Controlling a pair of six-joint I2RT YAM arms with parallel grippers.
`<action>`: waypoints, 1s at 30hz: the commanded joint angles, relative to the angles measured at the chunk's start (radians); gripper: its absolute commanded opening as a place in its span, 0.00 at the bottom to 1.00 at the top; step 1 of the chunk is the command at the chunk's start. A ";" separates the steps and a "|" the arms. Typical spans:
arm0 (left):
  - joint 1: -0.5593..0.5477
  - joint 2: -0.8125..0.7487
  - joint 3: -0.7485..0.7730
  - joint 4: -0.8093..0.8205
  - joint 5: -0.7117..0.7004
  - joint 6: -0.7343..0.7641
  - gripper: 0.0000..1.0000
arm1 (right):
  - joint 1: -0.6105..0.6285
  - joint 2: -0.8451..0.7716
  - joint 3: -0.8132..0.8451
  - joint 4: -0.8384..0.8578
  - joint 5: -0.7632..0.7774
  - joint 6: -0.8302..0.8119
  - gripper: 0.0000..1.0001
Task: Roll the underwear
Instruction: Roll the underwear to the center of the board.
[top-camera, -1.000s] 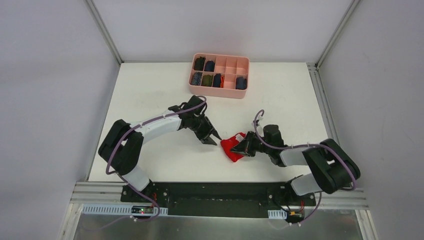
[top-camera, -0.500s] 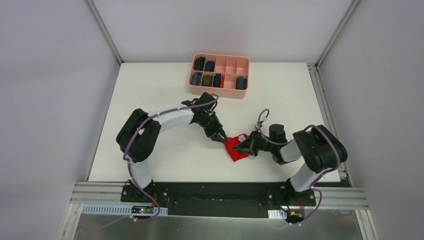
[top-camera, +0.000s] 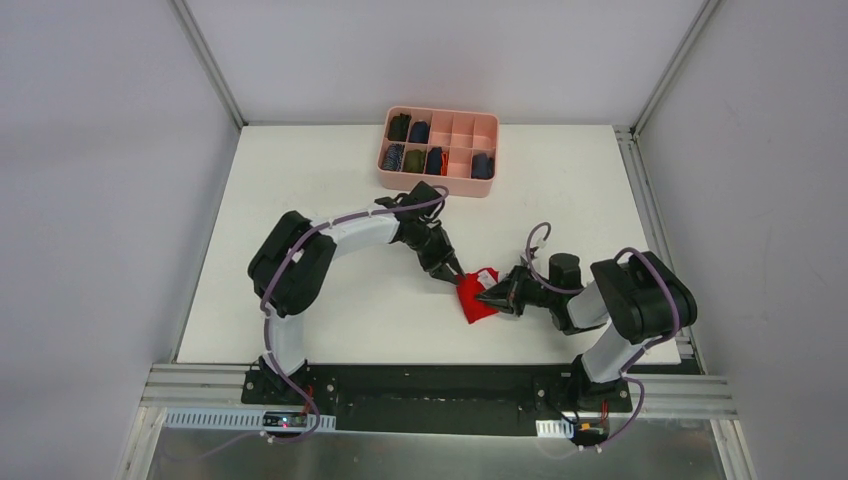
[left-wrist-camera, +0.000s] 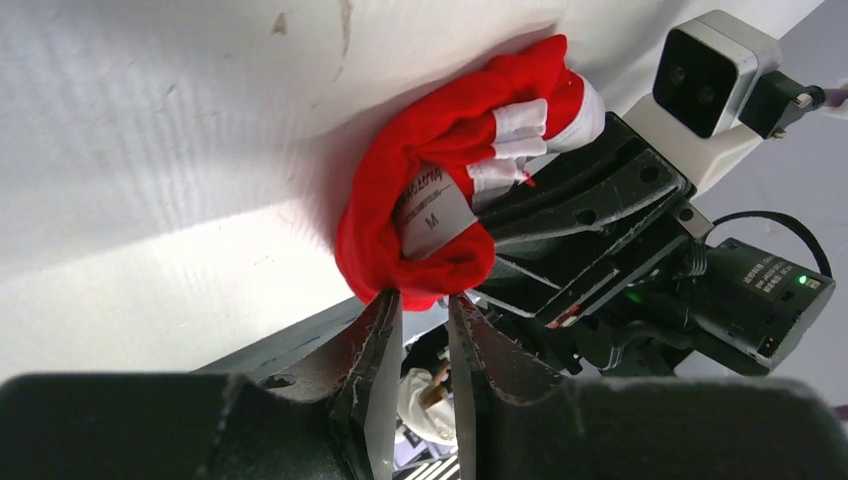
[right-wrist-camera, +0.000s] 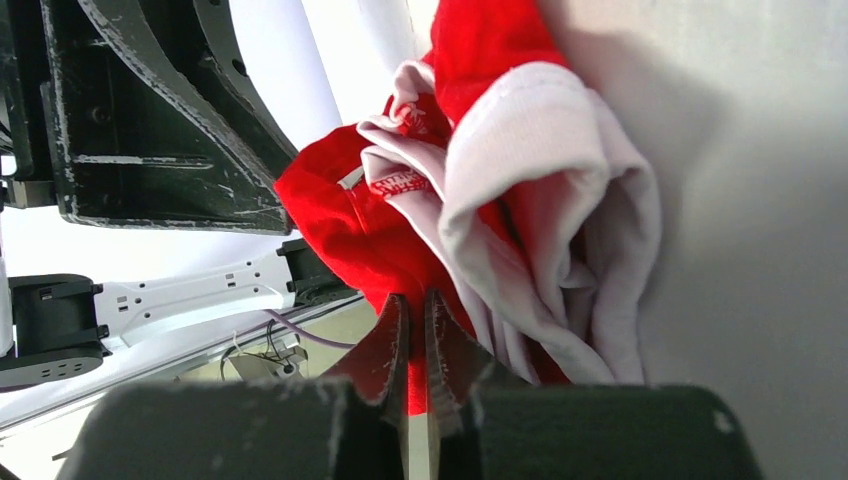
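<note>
The red underwear (top-camera: 477, 296) lies bunched on the white table between my two grippers. In the left wrist view it is a loose roll (left-wrist-camera: 440, 210) with white stripes and a label. My left gripper (top-camera: 457, 279) comes in from the upper left. Its jaws stand a narrow gap apart, with a red fold at their tips (left-wrist-camera: 422, 297). My right gripper (top-camera: 488, 297) comes in from the right and is shut on a red fold (right-wrist-camera: 412, 300). The white band (right-wrist-camera: 540, 190) is crumpled beside it.
A pink divided tray (top-camera: 440, 150) stands at the back of the table, with several dark rolled garments in its compartments. White table surface (top-camera: 320, 190) surrounds the arms. Metal frame rails run along the table's sides.
My left gripper has moved right and down until its tips reached the underwear. My right gripper has shifted slightly right with the cloth, and the right arm has folded in closer.
</note>
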 joint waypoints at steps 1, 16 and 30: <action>-0.025 0.052 0.063 -0.016 0.038 0.025 0.23 | -0.018 0.009 -0.019 -0.049 0.018 -0.038 0.00; -0.048 0.196 0.126 -0.016 0.007 0.011 0.20 | -0.022 -0.302 0.109 -0.697 0.199 -0.273 0.10; -0.052 0.256 0.151 -0.037 -0.010 0.002 0.19 | 0.010 -0.637 0.313 -1.247 0.445 -0.462 0.44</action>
